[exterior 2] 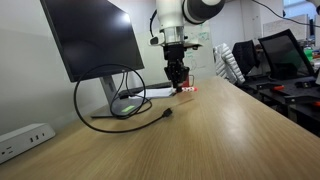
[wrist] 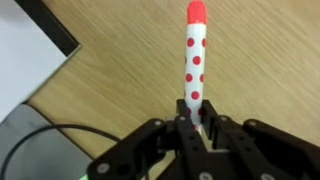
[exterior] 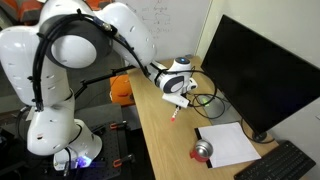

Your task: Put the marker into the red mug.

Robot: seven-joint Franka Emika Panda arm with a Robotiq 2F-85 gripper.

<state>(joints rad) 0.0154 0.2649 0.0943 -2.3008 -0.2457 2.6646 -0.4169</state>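
My gripper point(wrist: 197, 128) is shut on the marker point(wrist: 194, 60), a white stick with red dots and a red tip that points away from the jaws in the wrist view. In an exterior view the gripper point(exterior: 178, 103) holds the marker point(exterior: 177, 111) roughly level above the wooden desk, well away from the red mug point(exterior: 203, 152), which lies near the desk's front edge beside the paper, showing its silvery inside. In an exterior view the gripper point(exterior 2: 178, 84) hangs over the desk with the marker's red tip point(exterior 2: 186, 90) just beside it. The mug is out of the wrist view.
A black monitor point(exterior: 262, 70) stands behind a white sheet of paper point(exterior: 230, 142), with a keyboard point(exterior: 285, 163) in front. A black cable loop point(exterior 2: 115, 100) lies at the monitor foot point(exterior 2: 130, 103). An orange object point(exterior: 121, 89) sits beyond the desk edge. A power strip point(exterior 2: 25, 139) lies nearby.
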